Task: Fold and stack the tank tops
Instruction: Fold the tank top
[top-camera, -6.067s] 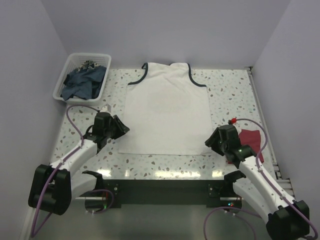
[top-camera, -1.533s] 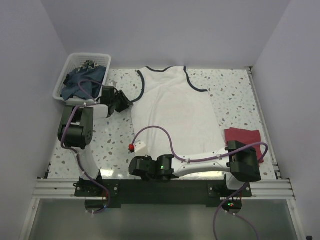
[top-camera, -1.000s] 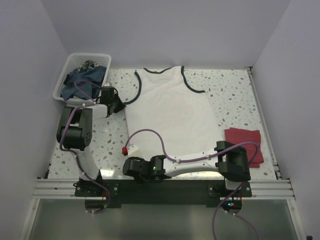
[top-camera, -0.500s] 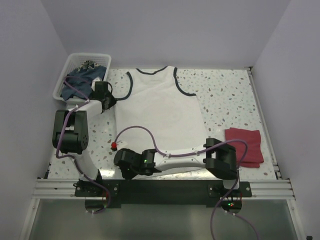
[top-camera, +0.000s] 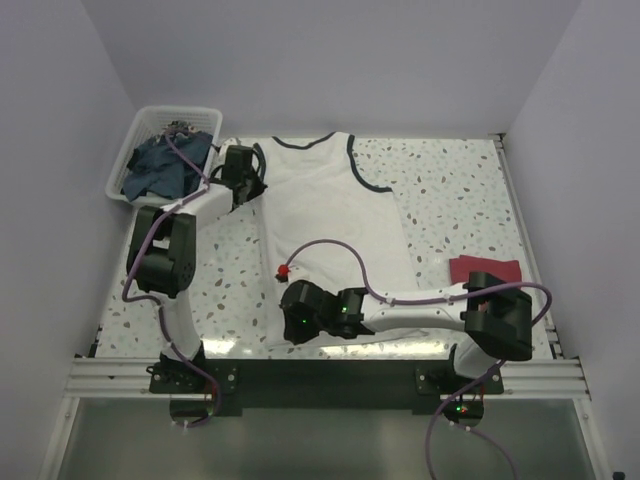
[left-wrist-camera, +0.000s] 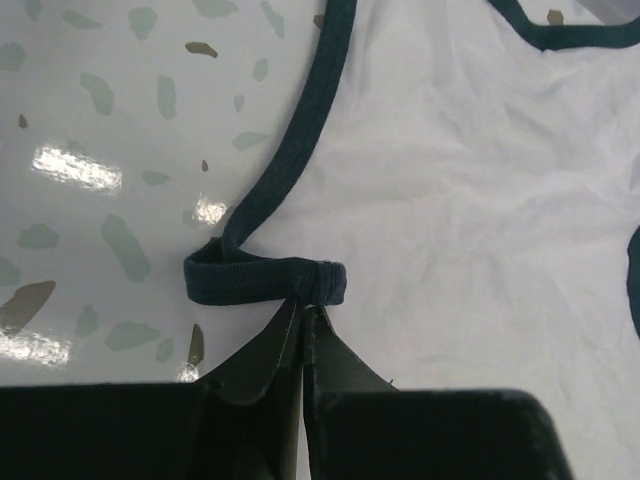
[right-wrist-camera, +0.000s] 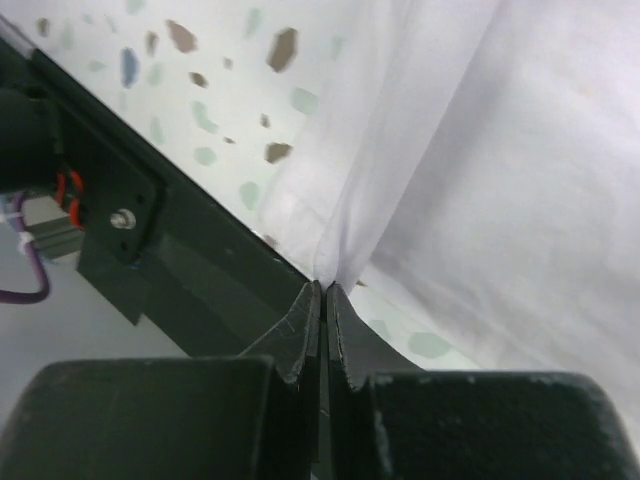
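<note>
We record one table (top-camera: 460, 190), its glossy white top flecked grey, green and brown, with bright glints of light (left-wrist-camera: 70, 165) on it. Along its near edge we note a black strip (top-camera: 320, 372) on an aluminium rail (top-camera: 110, 375). We count three plain pale lilac walls: back (top-camera: 330, 60), left (top-camera: 50, 200) and right (top-camera: 600, 200). A white slotted basket (top-camera: 140, 125) sits at the far left corner. The floor (top-camera: 320, 440) is grey.

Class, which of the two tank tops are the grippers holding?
The white tank top with navy trim: left gripper pinches its underarm corner, right gripper its near edge. The dark red tank top lies apart, untouched.
</note>
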